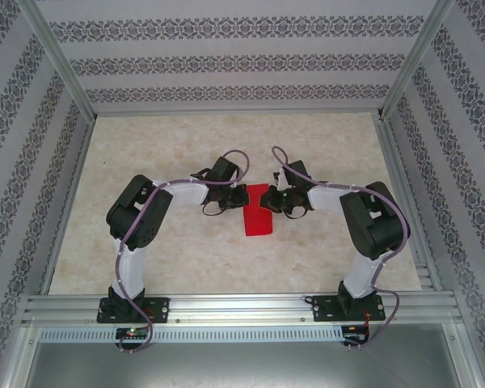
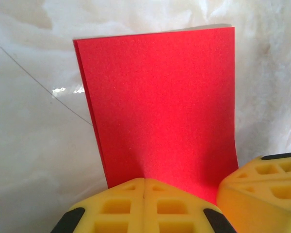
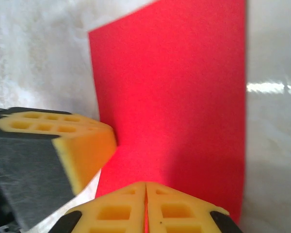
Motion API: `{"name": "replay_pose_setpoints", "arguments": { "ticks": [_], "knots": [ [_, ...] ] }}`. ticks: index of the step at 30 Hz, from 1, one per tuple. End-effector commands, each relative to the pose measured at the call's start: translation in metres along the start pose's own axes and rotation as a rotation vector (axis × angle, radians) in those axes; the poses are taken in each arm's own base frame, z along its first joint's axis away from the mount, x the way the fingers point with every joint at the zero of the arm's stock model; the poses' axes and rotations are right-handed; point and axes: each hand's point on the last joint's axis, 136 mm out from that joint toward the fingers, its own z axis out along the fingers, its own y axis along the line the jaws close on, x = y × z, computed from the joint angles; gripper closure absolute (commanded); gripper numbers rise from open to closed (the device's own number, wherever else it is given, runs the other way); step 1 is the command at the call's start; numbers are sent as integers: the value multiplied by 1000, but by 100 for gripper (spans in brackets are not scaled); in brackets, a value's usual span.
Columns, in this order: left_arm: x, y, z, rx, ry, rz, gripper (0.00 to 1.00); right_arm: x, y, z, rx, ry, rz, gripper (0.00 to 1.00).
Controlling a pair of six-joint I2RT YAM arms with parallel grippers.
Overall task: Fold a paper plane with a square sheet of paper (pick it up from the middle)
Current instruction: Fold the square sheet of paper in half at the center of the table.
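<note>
The square sheet of paper (image 1: 259, 217) is bright red and lies folded into a narrow rectangle at mid-table. In the left wrist view, stacked layers show along the left edge of the paper (image 2: 160, 107). My left gripper (image 1: 241, 196) meets its far end from the left, and my right gripper (image 1: 273, 198) meets it from the right. The left gripper (image 2: 144, 180) is shut, and the paper puckers up into its tips. The right gripper (image 3: 145, 184) is shut too, with red paper (image 3: 174, 107) showing in the slit between its pads. The two grippers sit nearly touching each other.
The table top (image 1: 162, 162) is pale marble-patterned, with aluminium rails (image 1: 226, 307) along its near edge and patterned walls around it. The right gripper's yellow finger (image 2: 262, 189) crowds the left wrist view. The left gripper's finger (image 3: 63, 141) crowds the right wrist view.
</note>
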Motion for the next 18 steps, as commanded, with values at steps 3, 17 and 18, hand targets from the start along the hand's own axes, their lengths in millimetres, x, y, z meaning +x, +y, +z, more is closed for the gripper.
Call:
{"name": "replay_pose_setpoints", "arguments": {
  "ticks": [3, 17, 18],
  "knots": [
    [68, 113, 20, -377, 198, -77, 100, 16, -6, 6, -3, 48, -9, 90],
    [77, 123, 22, -404, 202, -102, 100, 41, -9, -6, 7, 89, -31, 90],
    [77, 123, 22, -404, 202, -103, 100, 39, 2, -10, -24, 77, -49, 90]
  ]
}}
